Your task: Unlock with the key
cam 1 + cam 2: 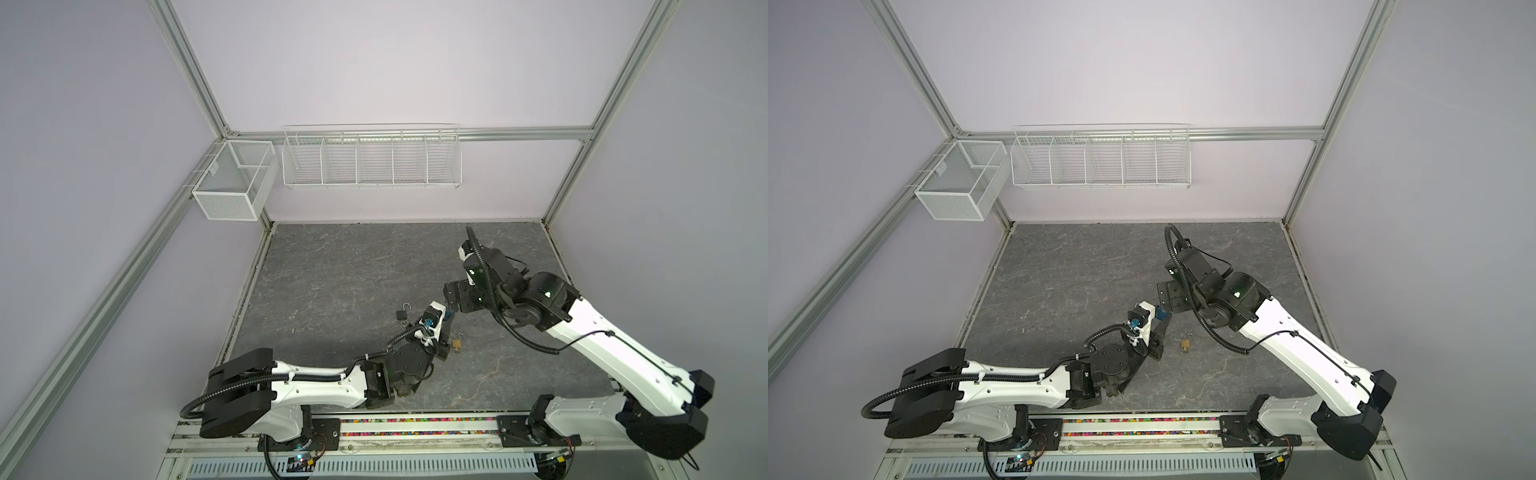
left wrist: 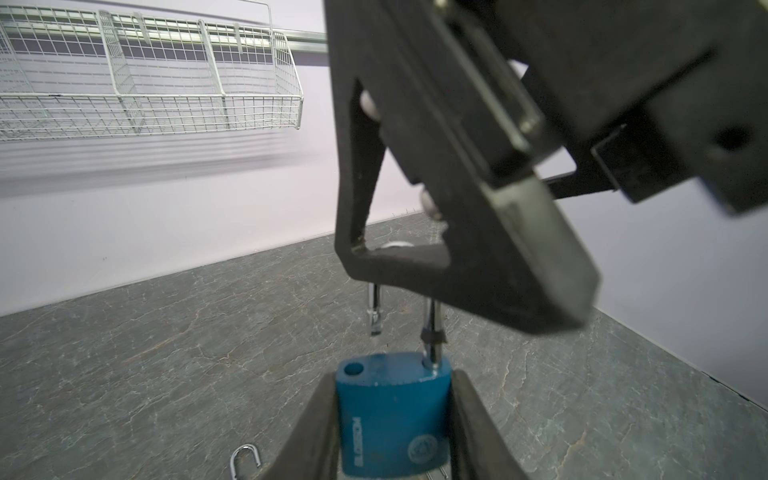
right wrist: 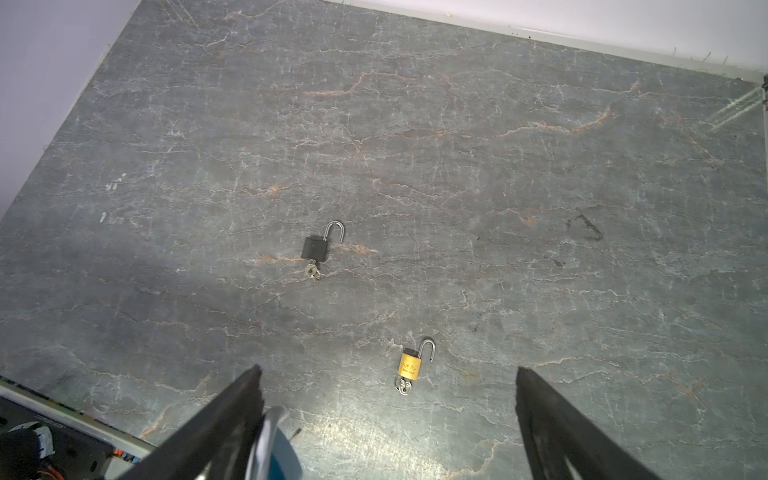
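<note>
Blue padlock (image 2: pixel 392 419) in L gripper (image 2: pixel 392 384)

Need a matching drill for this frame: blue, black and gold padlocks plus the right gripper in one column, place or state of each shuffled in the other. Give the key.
Things
1. blue padlock
2. black padlock
3. gold padlock
4. right gripper

Place or state
A. fingers wide open
B. lying on the table, nearer its front edge
C. clamped in the left gripper
D. lying on the table, nearer its back edge

Pairs: 1-C, 2-D, 3-B, 4-A
</note>
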You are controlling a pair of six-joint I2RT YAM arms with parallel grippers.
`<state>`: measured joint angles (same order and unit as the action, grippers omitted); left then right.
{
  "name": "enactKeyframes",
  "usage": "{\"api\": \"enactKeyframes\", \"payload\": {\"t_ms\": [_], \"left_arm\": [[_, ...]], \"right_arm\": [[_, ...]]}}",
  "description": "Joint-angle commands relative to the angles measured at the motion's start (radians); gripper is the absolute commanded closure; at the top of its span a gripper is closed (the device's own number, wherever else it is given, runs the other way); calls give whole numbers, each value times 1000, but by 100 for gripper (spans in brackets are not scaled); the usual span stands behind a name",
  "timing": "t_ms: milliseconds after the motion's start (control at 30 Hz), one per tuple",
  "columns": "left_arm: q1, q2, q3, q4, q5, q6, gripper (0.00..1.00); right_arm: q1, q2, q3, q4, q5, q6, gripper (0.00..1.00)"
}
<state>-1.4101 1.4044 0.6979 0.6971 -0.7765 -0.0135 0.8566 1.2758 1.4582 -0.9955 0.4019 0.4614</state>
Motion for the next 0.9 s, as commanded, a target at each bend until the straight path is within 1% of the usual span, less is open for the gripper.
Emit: {"api": "enactKeyframes", "payload": {"t_ms": [0, 133, 167, 267, 367, 567, 633, 733, 867], "left_arm": [[-5, -35, 7, 28, -28, 43, 100], [-5, -42, -3, 28, -44, 56, 100], [-4, -45, -7, 29, -44, 56, 100], [-6, -56, -29, 54, -19, 62, 100], [-5, -66, -34, 38, 17, 78, 100], [-6, -84, -44, 41, 7, 87, 100], [-5, -86, -46, 42, 3, 85, 100], [-5, -84, -47, 51, -7, 81, 100], [-4, -85, -46, 52, -8, 69, 100]], "right_arm": [[-14, 8, 22, -58, 23, -18, 4], [-26, 18, 44, -98, 26, -29, 4], [-31, 19, 46, -104, 20, -34, 3], [-47, 19, 55, -122, -11, -56, 2], [-59, 28, 78, -161, -21, -69, 2], [-72, 30, 99, -212, -26, -100, 2], [-73, 21, 91, -204, -54, -107, 2], [-74, -4, 63, -166, -135, -134, 2], [-73, -47, 40, -129, -188, -149, 2]]}}
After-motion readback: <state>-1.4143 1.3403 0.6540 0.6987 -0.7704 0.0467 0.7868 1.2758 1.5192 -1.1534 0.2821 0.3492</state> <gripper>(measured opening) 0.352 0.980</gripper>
